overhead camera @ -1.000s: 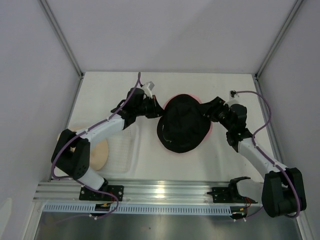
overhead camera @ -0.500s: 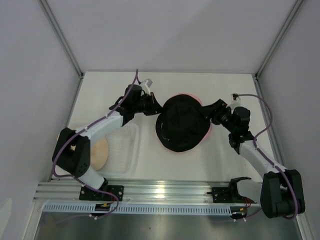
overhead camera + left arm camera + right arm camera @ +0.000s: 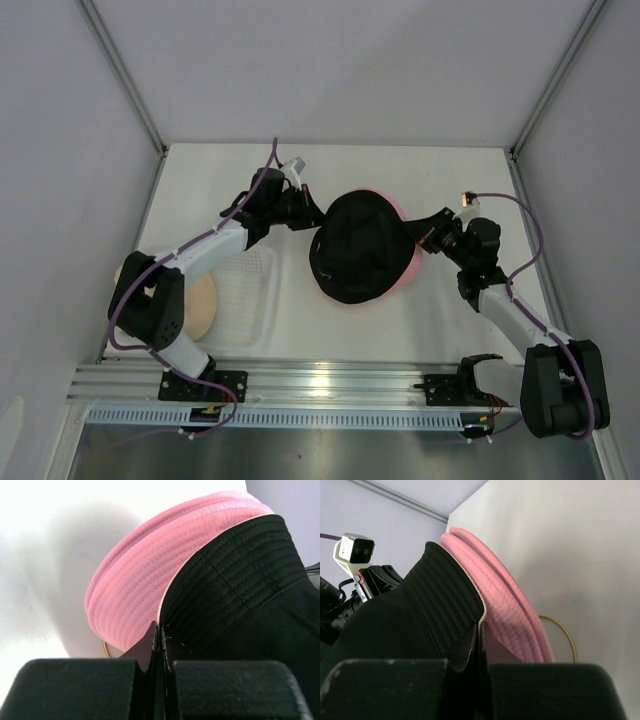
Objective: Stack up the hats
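At table centre in the top view, the black hat [image 3: 358, 248] lies crown up over the pink hats [image 3: 410, 264], whose brims show as a thin crescent from 12 to 4 o'clock around it. The left gripper [image 3: 308, 215] meets the black brim at its 10 o'clock edge; its jaws are fully closed, pinching the stitched brim cloth between the tips. The right gripper [image 3: 420, 240] meets the brim at 3 o'clock, jaws likewise pressed together on the brim edge, with the pink brims directly beneath. Handling judgement: these hats are light, soft cloth; the crown collapses under load, and the rows of stitching make the brim the firmest part. Take hold at the brim edge, on opposite sides, so the cloth stays spread and does not fold. A pinch set too deep may also catch a pink brim below. The beige hat [image 3: 200, 305] lies at 8 o'clock from the stack, well apart, partly hidden under the left arm [image 3: 190, 262]. A clear tray [image 3: 250, 300] sits between it and the stack and lies in the way of a direct transfer across the table [image 3: 400, 325]. A thin yellow cord [image 3: 565, 630] shows beside the pink brims; what it belongs to cannot be told.
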Action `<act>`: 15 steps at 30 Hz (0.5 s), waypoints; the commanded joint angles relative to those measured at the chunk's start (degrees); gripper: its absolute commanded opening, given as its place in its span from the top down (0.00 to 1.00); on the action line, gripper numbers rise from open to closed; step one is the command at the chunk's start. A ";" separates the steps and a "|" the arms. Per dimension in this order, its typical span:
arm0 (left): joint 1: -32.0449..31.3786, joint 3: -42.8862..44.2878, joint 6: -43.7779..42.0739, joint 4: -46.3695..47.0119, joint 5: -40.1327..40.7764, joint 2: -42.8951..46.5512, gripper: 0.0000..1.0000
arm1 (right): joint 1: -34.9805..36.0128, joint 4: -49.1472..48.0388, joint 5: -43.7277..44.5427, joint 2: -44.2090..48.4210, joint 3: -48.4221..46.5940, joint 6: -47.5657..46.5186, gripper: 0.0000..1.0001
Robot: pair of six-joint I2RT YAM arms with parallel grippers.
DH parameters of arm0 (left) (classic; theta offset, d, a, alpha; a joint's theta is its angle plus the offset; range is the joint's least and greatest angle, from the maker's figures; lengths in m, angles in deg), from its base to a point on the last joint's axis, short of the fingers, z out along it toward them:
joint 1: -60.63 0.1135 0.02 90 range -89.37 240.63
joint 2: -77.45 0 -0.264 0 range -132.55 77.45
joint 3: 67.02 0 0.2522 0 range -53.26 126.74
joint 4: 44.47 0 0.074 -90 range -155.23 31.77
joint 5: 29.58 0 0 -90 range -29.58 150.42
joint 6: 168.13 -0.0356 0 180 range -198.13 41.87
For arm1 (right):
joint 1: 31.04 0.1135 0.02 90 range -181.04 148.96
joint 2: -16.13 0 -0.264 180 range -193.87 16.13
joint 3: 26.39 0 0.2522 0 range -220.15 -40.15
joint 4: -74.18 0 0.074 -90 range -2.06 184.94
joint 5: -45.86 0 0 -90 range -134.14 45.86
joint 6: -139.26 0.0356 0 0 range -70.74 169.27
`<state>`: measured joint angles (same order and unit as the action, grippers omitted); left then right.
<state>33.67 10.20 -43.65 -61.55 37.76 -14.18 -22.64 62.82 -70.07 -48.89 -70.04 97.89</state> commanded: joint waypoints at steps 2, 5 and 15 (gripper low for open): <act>0.24 3.95 -0.38 0.59 1.82 -0.91 0.99 | -0.75 1.91 6.41 -0.11 1.50 -1.51 1.00; 0.33 3.78 -0.47 -0.20 4.63 -1.09 0.99 | -1.81 4.81 10.37 -2.04 0.98 -2.56 1.00; 0.24 -0.97 0.68 1.20 11.14 -1.79 0.99 | -2.08 14.14 14.16 -9.25 -0.61 -6.00 1.00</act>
<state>33.39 10.84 -43.02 -60.28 43.71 -14.95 -23.67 68.70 -62.42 -56.41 -71.71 95.61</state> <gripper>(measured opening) 0.012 0.012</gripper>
